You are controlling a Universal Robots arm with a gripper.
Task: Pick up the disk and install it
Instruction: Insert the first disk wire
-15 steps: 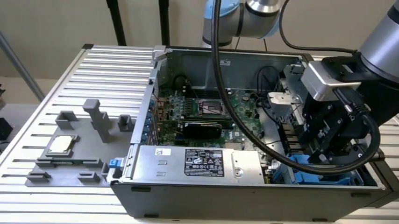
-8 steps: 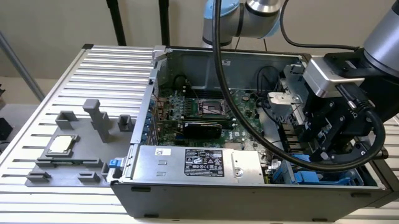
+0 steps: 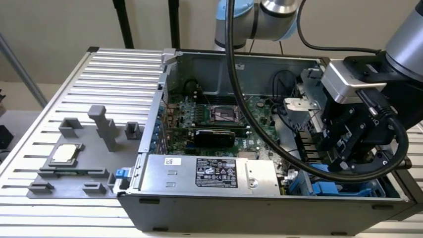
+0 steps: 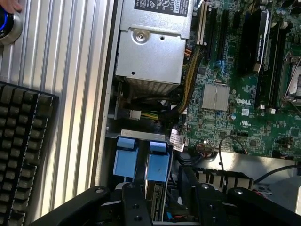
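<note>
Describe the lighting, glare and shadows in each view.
Exterior view: soft, even light with no harsh glare; the inside of the computer case sits in shade and the hand reads dark. Wrist view: strong light washes the ribbed table pale and brightens the power-supply box, while the keyboard is dark.

plain beige wall [image 3: 53, 25], ribbed metal table [image 3: 112, 64], black pole [image 3: 122, 22], black keyboard [image 4: 23, 150]
</note>
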